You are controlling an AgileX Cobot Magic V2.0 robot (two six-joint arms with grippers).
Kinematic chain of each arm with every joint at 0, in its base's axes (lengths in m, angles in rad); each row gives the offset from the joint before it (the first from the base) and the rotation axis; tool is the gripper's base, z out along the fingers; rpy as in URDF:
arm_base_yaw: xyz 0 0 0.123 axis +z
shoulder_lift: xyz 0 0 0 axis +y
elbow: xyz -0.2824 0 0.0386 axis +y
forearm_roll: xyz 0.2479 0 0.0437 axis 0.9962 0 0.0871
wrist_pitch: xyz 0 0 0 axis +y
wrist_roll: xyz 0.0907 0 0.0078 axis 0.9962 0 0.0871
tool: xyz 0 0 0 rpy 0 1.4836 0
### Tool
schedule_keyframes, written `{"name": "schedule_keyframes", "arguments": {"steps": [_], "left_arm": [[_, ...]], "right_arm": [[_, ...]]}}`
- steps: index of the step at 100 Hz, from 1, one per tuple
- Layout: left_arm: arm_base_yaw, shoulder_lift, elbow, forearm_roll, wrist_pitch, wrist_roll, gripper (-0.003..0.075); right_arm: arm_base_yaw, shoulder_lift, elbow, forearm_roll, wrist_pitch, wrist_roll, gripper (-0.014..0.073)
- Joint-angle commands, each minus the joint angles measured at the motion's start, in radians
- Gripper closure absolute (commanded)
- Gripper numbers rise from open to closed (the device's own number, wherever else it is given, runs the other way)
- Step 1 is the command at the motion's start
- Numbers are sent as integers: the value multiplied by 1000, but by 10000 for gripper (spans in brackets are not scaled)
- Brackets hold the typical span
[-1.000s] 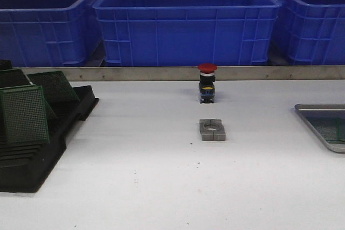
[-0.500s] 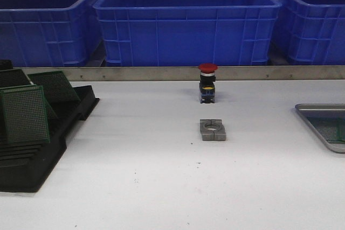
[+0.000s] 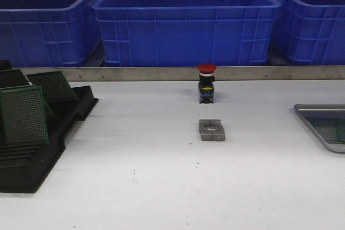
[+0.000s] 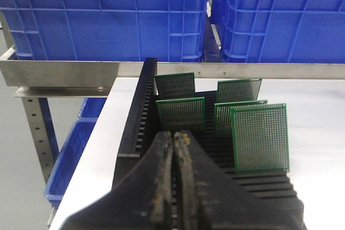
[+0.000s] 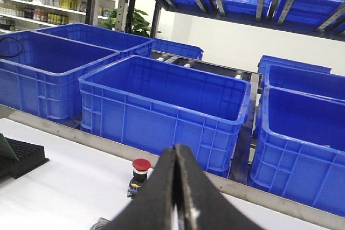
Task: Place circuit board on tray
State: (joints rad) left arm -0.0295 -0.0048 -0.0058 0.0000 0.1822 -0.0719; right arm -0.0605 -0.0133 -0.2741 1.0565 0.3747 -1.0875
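Note:
Several green circuit boards (image 3: 22, 115) stand upright in a black slotted rack (image 3: 32, 165) at the table's left. The left wrist view shows the same boards (image 4: 260, 138) in their rack (image 4: 141, 106), with my left gripper (image 4: 175, 134) shut and empty, still back from the rack and pointing level towards the boards. The silver tray (image 3: 321, 108) lies at the table's right edge, cut off by the frame; a green board (image 3: 330, 130) seems to lie flat in it. My right gripper (image 5: 176, 148) is shut on nothing, above the table. Neither gripper shows in the front view.
A red push button (image 3: 206, 83) stands mid-table near the back rail, and appears as the button (image 5: 140, 167) in the right wrist view. A grey metal block (image 3: 211, 130) lies in front of it. Blue crates (image 3: 186, 22) line the back behind a steel rail (image 3: 161, 73).

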Motion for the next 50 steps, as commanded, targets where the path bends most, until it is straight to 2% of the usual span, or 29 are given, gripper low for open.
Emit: {"name": "schedule_keyframes", "arguments": {"steps": [1,50], "left_arm": [[4,-34,31,8,-52,-12,737],[4,-34,31,8,-90,-12,737]], "right_arm": [[1,8,-23,25,-41,-8,655],[1,8,-23,25,-41,-8,655]]}}
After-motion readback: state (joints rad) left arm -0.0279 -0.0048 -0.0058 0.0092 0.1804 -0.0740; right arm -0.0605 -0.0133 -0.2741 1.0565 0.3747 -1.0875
